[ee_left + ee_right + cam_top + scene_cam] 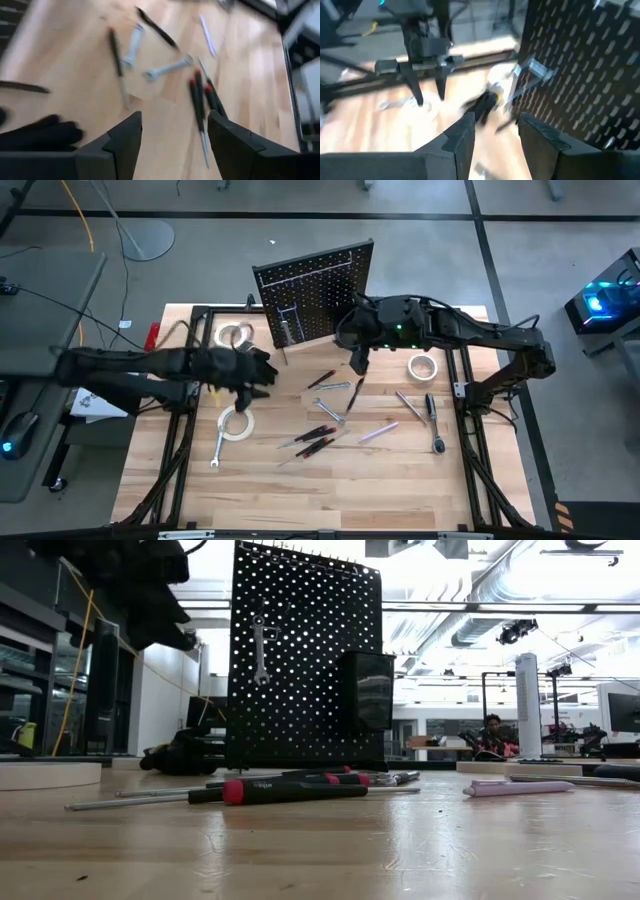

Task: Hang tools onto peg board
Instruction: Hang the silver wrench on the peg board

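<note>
Red-collared screwdrivers [285,790] lie nearest along the wooden table [400,480], loose among wrenches and tape rolls, presumably waiting their turn. One silver wrench [261,650] already hangs on the peg board [305,660], upright at the back. Left gripper [172,145] hovers over the scatter, fingers spread and empty; right gripper [495,132], near the board, holds nothing, fingers parted, workshop benches beyond.

Left wrist view motion-blurred; screwdrivers [200,107] smeared; peg board [580,65] cut off.

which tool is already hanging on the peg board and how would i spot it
Find the upright black peg board at the table's far edge. On its face, beside the small black bin, hangs a silver wrench; every other tool lies flat on the table.
</note>
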Available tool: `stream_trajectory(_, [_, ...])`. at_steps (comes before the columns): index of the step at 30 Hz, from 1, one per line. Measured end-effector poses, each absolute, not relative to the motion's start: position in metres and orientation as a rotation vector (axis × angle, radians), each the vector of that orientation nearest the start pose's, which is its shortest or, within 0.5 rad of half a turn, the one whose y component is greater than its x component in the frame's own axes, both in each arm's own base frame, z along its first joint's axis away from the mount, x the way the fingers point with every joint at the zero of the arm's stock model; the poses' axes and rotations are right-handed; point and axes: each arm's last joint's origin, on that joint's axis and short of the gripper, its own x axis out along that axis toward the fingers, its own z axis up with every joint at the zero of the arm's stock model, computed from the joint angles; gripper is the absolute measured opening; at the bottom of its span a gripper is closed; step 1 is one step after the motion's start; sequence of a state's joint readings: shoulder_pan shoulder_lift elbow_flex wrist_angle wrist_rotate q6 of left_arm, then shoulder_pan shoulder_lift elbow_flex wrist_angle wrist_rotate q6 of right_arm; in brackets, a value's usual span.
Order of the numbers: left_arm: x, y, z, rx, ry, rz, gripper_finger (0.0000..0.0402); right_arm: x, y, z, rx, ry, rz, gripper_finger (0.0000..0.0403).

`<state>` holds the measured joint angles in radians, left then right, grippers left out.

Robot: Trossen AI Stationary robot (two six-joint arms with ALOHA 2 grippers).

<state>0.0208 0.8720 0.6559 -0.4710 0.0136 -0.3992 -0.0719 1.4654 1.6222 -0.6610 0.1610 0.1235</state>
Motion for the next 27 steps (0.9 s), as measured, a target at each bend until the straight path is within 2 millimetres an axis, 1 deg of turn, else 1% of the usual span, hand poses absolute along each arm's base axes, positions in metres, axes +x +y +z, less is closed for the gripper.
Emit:
stream_trajectory(3, [0.189,-0.014,0.239,-0.314,0.731,0.132,0.0204,0.3,-0.023,0.406,0.227,0.627,-0.198,0.0145])
stream_trajectory(6, [0.199,-0.024,0.227,-0.265,0.786,0.15,0.0205,0.297,-0.017,0.386,0.302,0.838,-0.172,0.0145])
stream_trajectory(9, [0.209,-0.028,0.218,-0.274,0.806,0.15,0.0205,0.302,-0.007,0.364,0.28,0.995,-0.157,0.0145])
stream_trajectory(13, [0.216,-0.03,0.21,-0.284,0.843,0.128,0.0205,0.31,0.004,0.325,0.235,1.077,-0.109,0.0145])
stream_trajectory(16, [0.21,-0.032,0.205,-0.356,0.934,0.098,0.0205,0.312,0.008,0.297,0.286,1.11,-0.098,0.0145])
stream_trajectory(19, [0.197,-0.036,0.201,-0.517,1.075,0.123,0.0205,0.311,0.009,0.277,0.376,1.135,-0.094,0.0145])
stream_trajectory(21, [0.188,-0.043,0.199,-0.619,1.158,0.151,0.0205,0.31,0.009,0.269,0.402,1.147,-0.092,0.0145])
stream_trajectory(24, [0.176,-0.063,0.198,-0.733,1.251,0.191,0.0205,0.308,0.009,0.262,0.402,1.163,-0.093,0.0145])
stream_trajectory(26, [0.166,-0.077,0.197,-0.808,1.318,0.257,0.0204,0.308,0.009,0.261,0.389,1.166,-0.086,0.0145])
stream_trajectory(27, [0.16,-0.082,0.195,-0.84,1.364,0.316,0.0204,0.308,0.008,0.261,0.379,1.164,-0.085,0.0145])
